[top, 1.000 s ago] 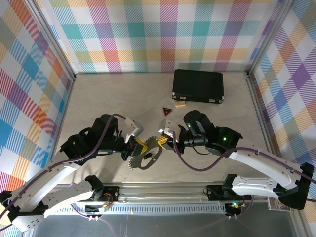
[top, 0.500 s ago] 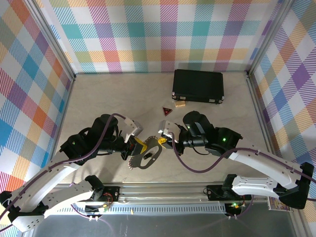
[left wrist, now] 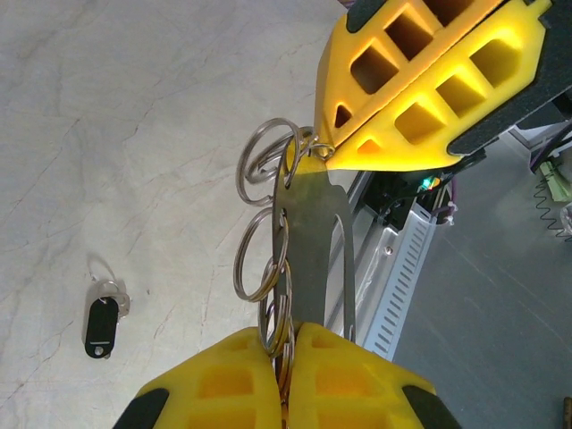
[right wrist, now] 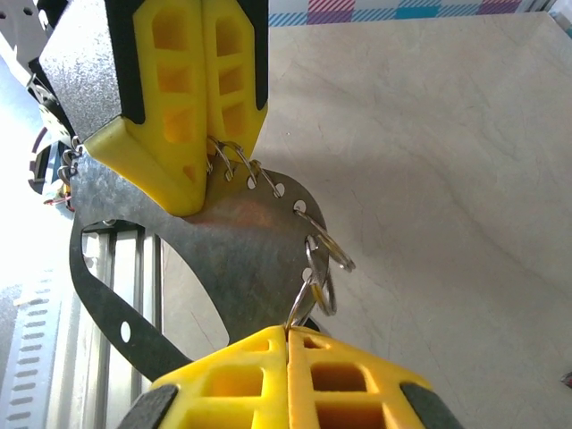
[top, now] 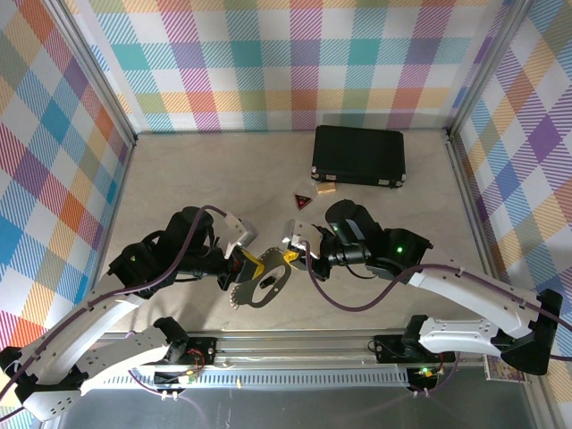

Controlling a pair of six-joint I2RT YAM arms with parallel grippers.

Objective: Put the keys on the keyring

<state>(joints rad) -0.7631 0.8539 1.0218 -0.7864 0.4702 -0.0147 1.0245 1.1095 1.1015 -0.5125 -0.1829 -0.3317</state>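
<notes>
The left end effector [left wrist: 288, 335] and right end effector [right wrist: 288, 335] are bright yellow with black backing, the keyring [left wrist: 308, 241] between them is plain silver, the key [left wrist: 101, 317] beside the left one has a black head, and the worktop [left wrist: 134, 134] is pale, faintly veined beige.

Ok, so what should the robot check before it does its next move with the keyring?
1. The left gripper clamps the metal keyring: ok.
2. The right gripper pinches a split ring on it: ok.
3. That ring is pried open: cannot tell.
4. The black-headed key is on the keyring: not ok, it lies on the table, apart from both grippers.
</notes>
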